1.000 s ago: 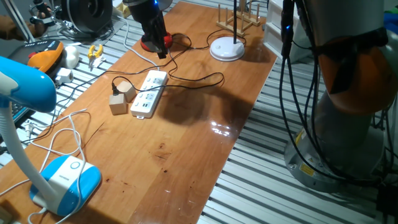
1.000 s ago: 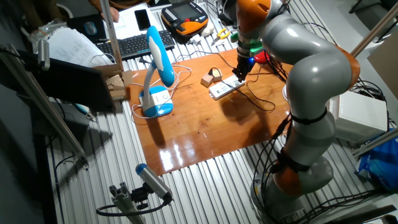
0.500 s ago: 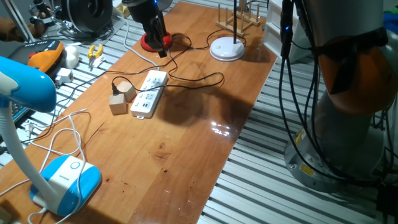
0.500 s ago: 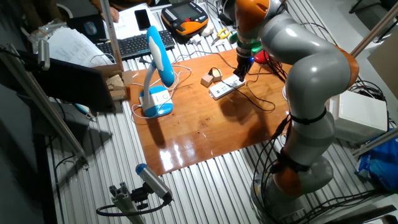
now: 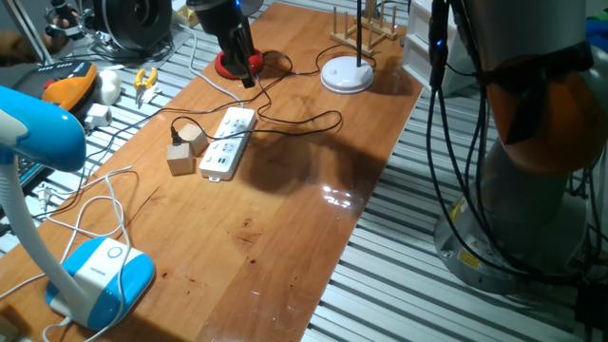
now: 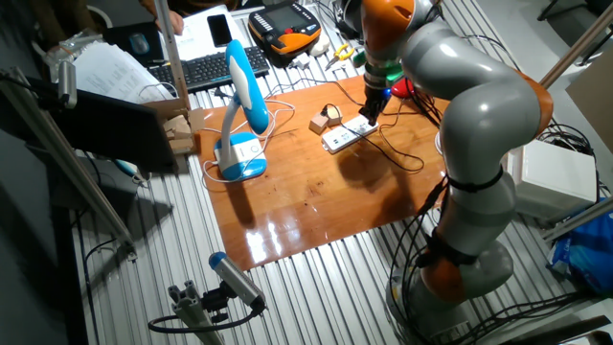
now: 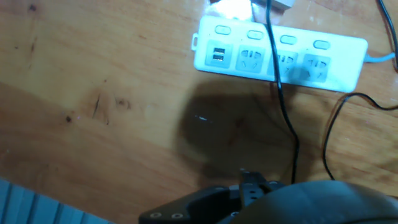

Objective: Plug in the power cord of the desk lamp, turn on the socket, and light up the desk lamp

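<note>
Hand view, power cord [image 7: 283, 106] draped across socket [image 7: 280, 59], pincer [image 5: 245, 78] shut

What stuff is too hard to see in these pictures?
- The gripper: the hand view cuts off its fingers at the bottom edge.
- The power cord: its plug end is out of sight in the hand view.
- The socket: its switches are blurred, so on or off is unclear.

One socket [image 5: 228, 142], two wooden blocks [image 5: 185, 148], two lamps [image 5: 66, 218], one power cord [image 5: 304, 122].
</note>
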Controlling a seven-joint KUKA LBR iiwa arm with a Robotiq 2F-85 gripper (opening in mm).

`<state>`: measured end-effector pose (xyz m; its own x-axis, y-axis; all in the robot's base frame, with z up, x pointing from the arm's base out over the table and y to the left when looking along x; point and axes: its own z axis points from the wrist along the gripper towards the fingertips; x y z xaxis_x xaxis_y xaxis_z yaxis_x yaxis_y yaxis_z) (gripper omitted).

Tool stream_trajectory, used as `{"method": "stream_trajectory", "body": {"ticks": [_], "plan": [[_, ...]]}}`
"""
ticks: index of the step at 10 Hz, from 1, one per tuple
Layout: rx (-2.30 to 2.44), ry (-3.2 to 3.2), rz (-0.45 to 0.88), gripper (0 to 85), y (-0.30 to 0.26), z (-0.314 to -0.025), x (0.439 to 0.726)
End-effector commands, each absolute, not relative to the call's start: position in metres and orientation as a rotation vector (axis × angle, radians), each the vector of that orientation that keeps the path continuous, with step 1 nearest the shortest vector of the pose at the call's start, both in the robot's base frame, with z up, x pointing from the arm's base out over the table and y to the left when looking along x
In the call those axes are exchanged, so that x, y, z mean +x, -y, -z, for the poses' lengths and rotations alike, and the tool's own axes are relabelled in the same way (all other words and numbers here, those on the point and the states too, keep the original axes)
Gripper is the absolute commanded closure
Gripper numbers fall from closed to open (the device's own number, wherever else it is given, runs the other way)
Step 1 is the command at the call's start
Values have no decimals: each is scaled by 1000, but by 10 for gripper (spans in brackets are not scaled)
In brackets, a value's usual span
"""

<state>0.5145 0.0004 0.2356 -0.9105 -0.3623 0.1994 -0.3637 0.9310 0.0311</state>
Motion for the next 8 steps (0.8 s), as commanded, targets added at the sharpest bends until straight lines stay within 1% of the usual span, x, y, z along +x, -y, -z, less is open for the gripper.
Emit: {"method": "stream_trajectory", "body": {"ticks": [1,3,5,7,8], "plan": [[411,3042,45,850,-1,-236,515],[353,3047,62,850,-1,-236,515],[399,3052,152,850,-1,-236,515],[435,3012,141,850,-1,-236,515],[458,3001,104,850,-1,-236,515]]}}
